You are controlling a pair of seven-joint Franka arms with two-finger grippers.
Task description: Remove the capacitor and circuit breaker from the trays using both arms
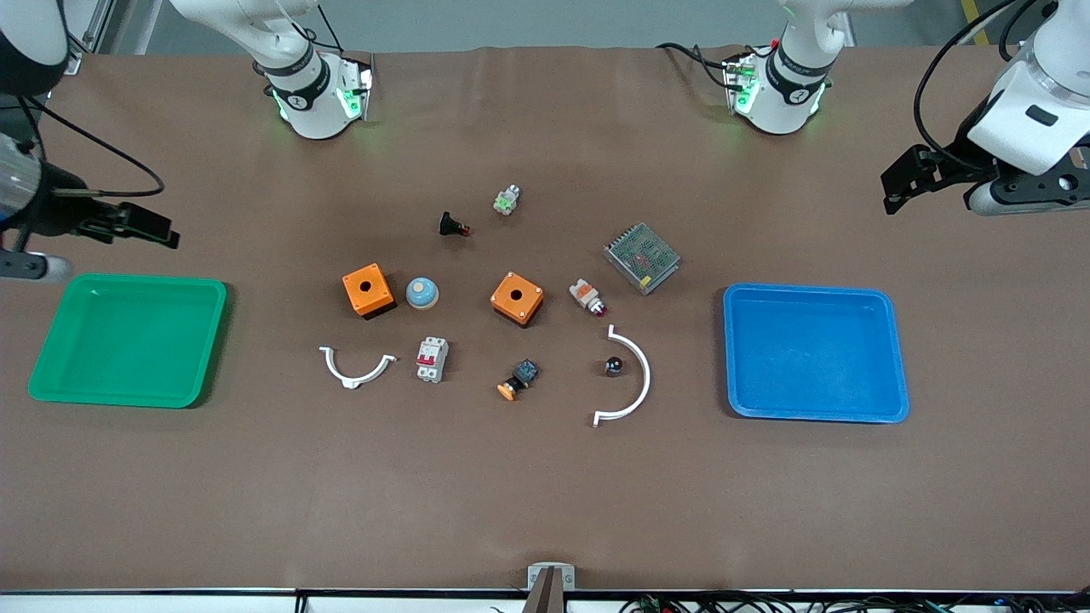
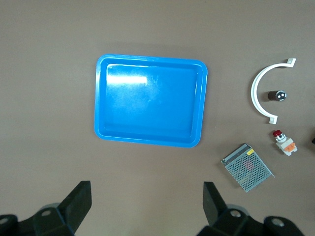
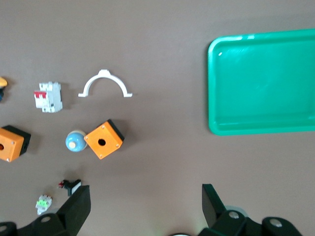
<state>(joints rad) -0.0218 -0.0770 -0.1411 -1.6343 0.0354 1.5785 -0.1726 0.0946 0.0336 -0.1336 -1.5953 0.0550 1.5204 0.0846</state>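
Note:
The capacitor (image 1: 613, 366), a tiny black cylinder with a shiny end, lies inside a large white arc (image 1: 634, 375); it also shows in the left wrist view (image 2: 277, 96). The breaker (image 1: 432, 359), a light-grey block with red levers, lies beside a small white arc (image 1: 356, 368) and shows in the right wrist view (image 3: 47, 96). My left gripper (image 1: 903, 183) is open and empty, raised above the table at the left arm's end near the blue tray (image 1: 813, 353); its wrist view (image 2: 147, 206) shows it open. My right gripper (image 1: 149, 226) is open and empty above the table near the green tray (image 1: 128, 339); its wrist view (image 3: 146, 206) shows it open.
Two orange boxes (image 1: 368, 289) (image 1: 517, 298), a blue dome (image 1: 421, 293), a white-and-orange switch (image 1: 587, 296), a metal mesh unit (image 1: 641, 257), a black push button (image 1: 453, 226), a green-white part (image 1: 507, 200) and an orange-capped button (image 1: 518, 380) lie mid-table. Both trays are empty.

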